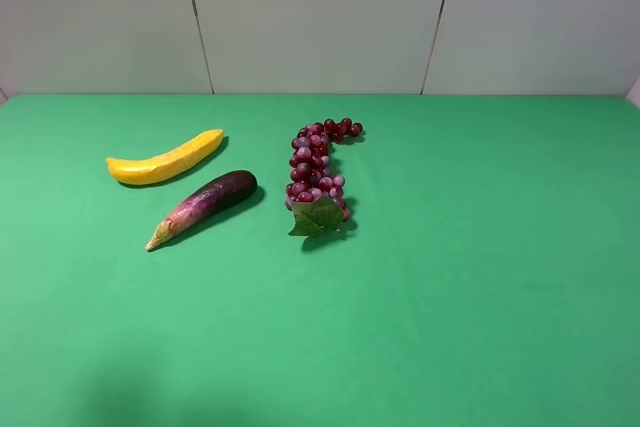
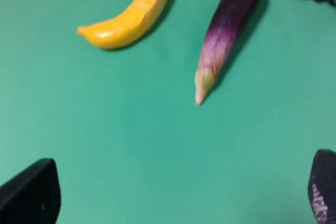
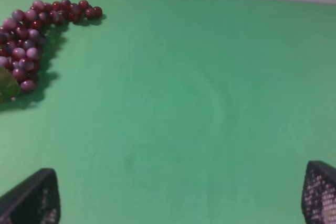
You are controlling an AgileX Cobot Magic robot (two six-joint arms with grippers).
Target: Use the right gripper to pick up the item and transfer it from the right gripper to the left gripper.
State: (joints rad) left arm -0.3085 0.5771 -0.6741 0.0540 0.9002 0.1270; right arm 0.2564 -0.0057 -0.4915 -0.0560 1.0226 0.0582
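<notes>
The item, a glossy dark purple eggplant (image 1: pixel 205 205), lies on the green table with its pale stem tip toward the front left. In the left wrist view the eggplant (image 2: pixel 227 34) lies well ahead of my left gripper (image 2: pixel 184 195), whose black fingertips (image 2: pixel 31 195) stand far apart with nothing between them. My right gripper (image 3: pixel 181 198) is open too, its fingertips (image 3: pixel 320 195) wide apart over bare green cloth; the eggplant is out of that view. Neither gripper shows in the exterior high view.
A yellow banana (image 1: pixel 165 159) lies just behind the eggplant. A red grape bunch (image 1: pixel 318 169) with a green leaf (image 1: pixel 317 215) lies to the eggplant's right, also at the edge of the right wrist view (image 3: pixel 31 40). A pale wall backs the table (image 1: pixel 480 277).
</notes>
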